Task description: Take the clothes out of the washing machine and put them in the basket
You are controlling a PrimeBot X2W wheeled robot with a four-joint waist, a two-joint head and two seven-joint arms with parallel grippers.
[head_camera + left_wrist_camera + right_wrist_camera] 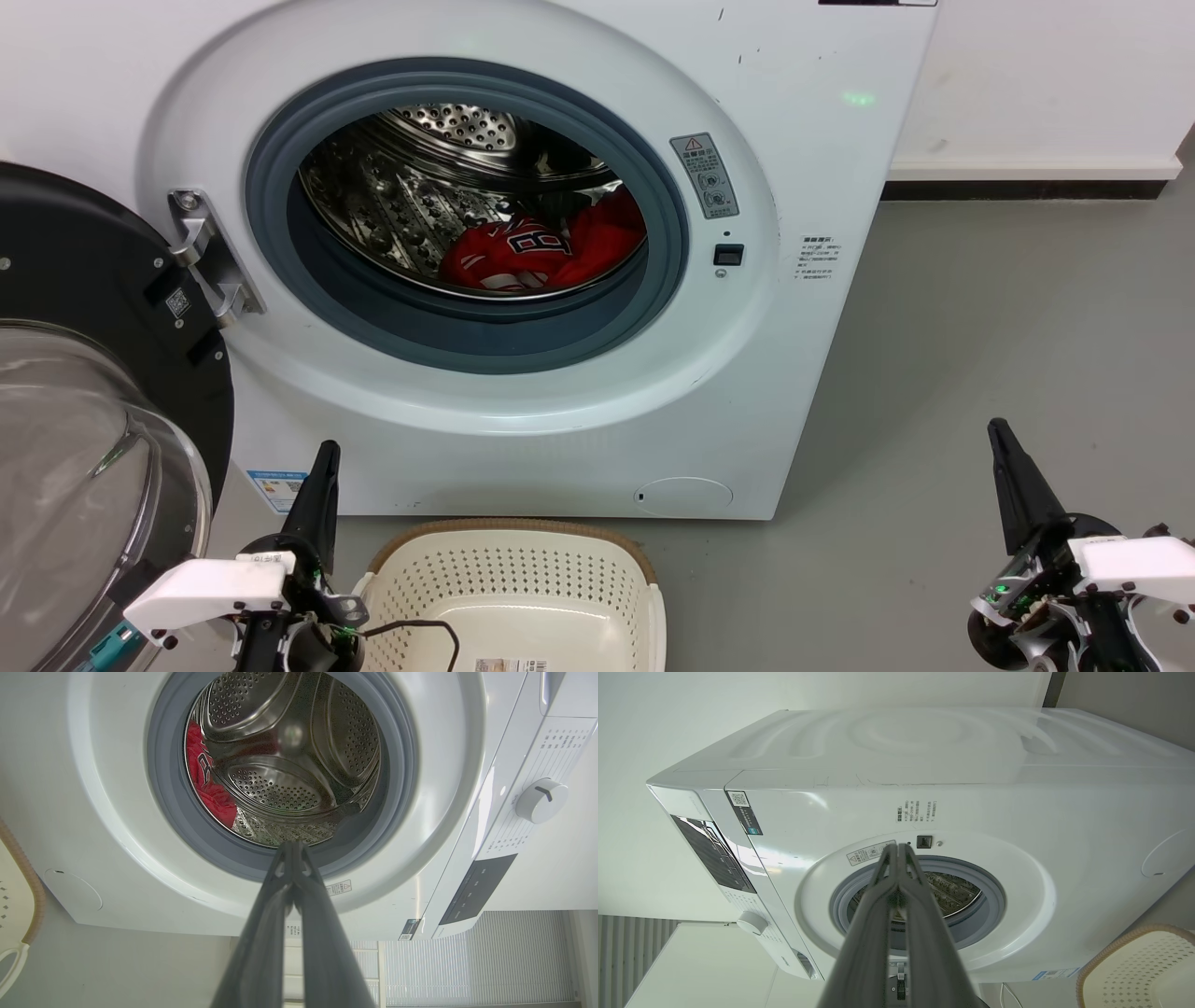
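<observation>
washing machine [560,448] with its door [93,280] wide open, drum [401,187] on show. basket [509,537] sits on the floor [980,327] just before the machine. red clothes [551,252] lie low inside the drum. left gripper [327,450] and right gripper [997,427] hang before the machine, fingers [308,896] pressed together, holding nothing — better spread them first, then reach deep and pinch a thick fold.

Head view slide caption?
Start pose: left gripper and right gripper shut, low; red clothes in the open washing machine, basket on the floor before it.
</observation>
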